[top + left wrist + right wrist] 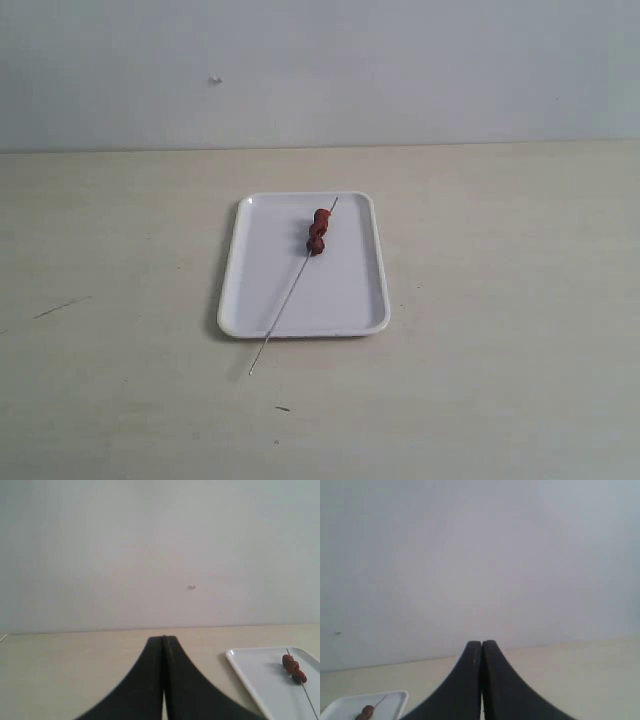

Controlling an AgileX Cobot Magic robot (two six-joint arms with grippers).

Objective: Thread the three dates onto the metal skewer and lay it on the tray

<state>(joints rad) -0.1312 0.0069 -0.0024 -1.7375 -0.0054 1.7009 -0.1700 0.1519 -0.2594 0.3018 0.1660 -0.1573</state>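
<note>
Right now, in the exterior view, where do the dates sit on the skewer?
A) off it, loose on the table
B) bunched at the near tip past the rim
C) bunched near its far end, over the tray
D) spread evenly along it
C: the dates sit clustered near the far end of the skewer, over the tray; its near end is bare.

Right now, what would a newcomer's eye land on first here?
The white tray sits mid-table, the metal skewer lying diagonally across it, near tip past the front rim. The three dates bunch near its far end. The left gripper and right gripper are shut and empty.
</note>
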